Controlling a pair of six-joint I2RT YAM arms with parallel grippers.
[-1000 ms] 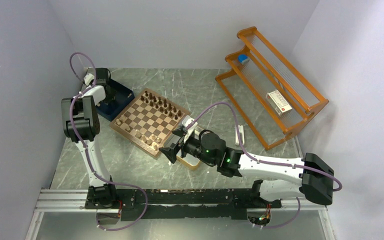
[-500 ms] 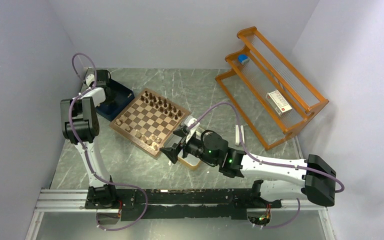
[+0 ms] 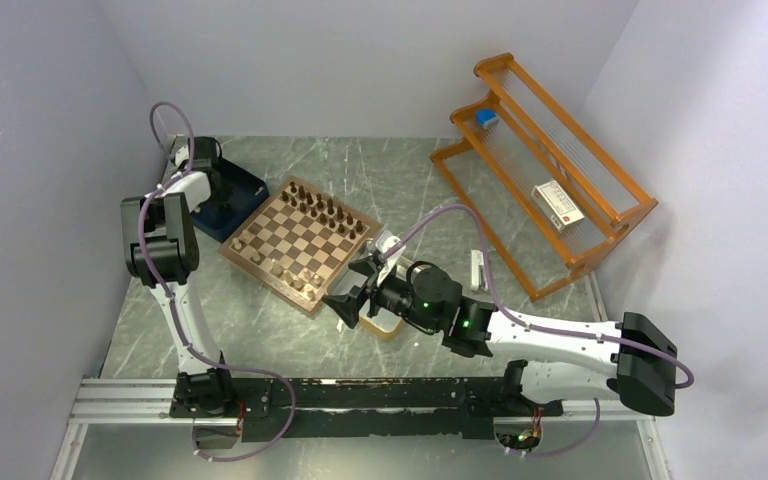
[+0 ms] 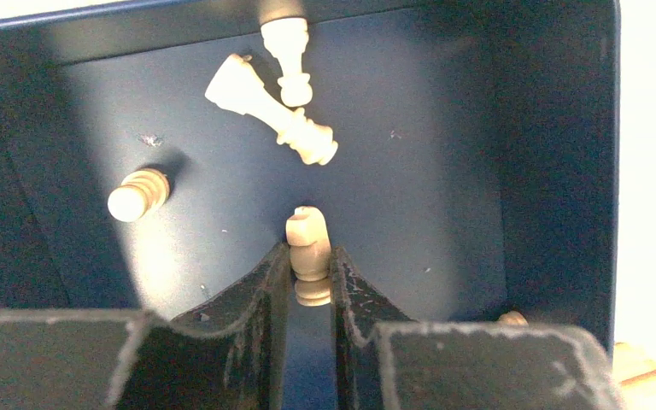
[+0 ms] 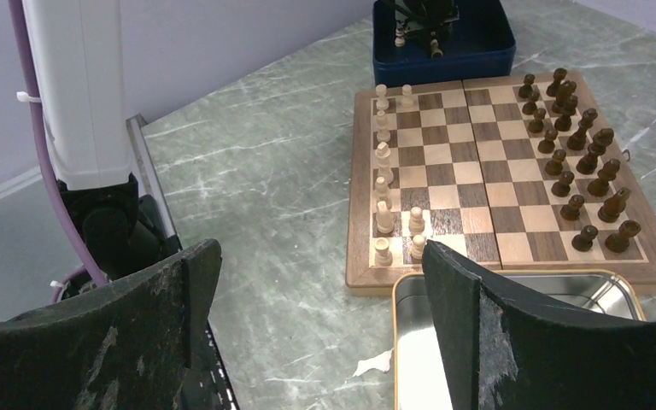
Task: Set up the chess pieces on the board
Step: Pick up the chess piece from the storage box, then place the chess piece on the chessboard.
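The board (image 3: 300, 243) lies at the middle left of the table. Dark chess pieces (image 5: 576, 128) fill its far side, and several pale chess pieces (image 5: 384, 179) stand along its near side. My left gripper (image 4: 310, 256) is down inside the navy tray (image 4: 436, 171), shut on a pale piece (image 4: 308, 243) that both fingers touch. At least four more pale pieces are in the tray, at least two of them lying on their sides (image 4: 269, 111). My right gripper (image 5: 318, 249) hangs open and holds nothing, over the table by the board's near corner.
A silver gold-rimmed tin (image 5: 410, 342) sits under my right gripper, against the board's near edge. The navy tray (image 3: 245, 185) touches the board's far left side. An orange wire rack (image 3: 545, 170) holding a white box (image 3: 558, 205) stands at the back right.
The left jaws have closed onto the pale piece in the tray. The right arm has slid slightly toward the near side, still open.
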